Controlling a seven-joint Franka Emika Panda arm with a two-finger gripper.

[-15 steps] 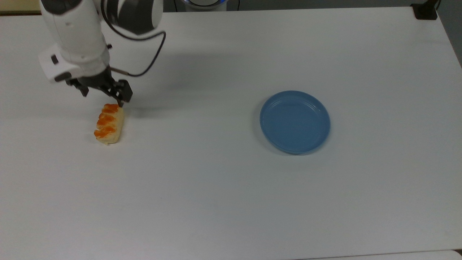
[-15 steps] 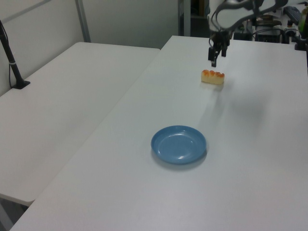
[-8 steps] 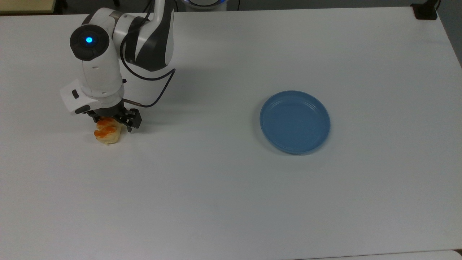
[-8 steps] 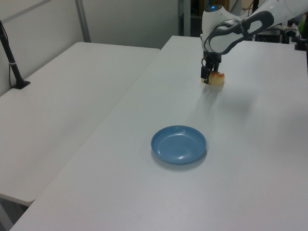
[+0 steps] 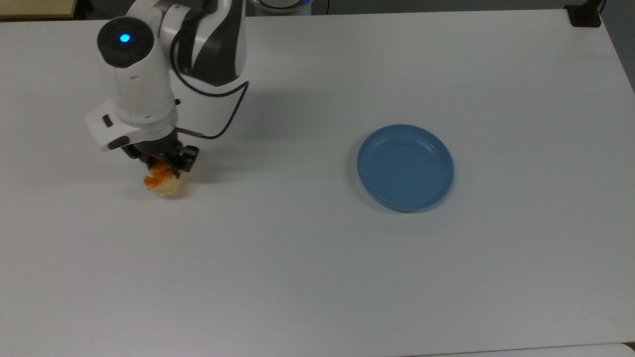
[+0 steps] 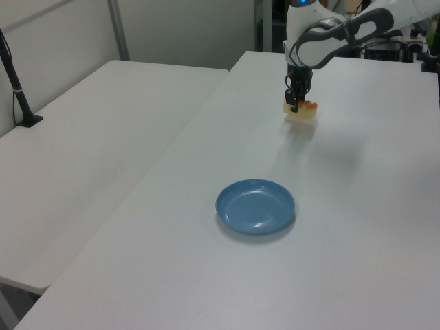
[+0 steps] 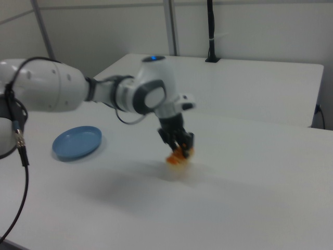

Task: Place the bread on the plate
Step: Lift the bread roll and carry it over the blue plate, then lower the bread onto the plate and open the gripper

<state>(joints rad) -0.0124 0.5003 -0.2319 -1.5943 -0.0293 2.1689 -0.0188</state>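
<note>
the tool (image 5: 163,163) grips the bread (image 5: 162,184), lifted just off the surface (image 5: 317,277) at the top view's 9 o'clock; the plate (image 5: 405,167) sits well apart toward 3 o'clock.

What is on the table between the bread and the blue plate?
Nothing. In the top view, the table is bare from the bread, held in the gripper, across to the plate.

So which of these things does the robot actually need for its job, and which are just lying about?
Needed for the job:
- small pale-yellow bread roll with orange glazed bumps, held in the gripper
- round blue shallow plate, nothing on it

Just there:
- white table
- black clamp at the table corner
- black post on the neighbouring table
</note>
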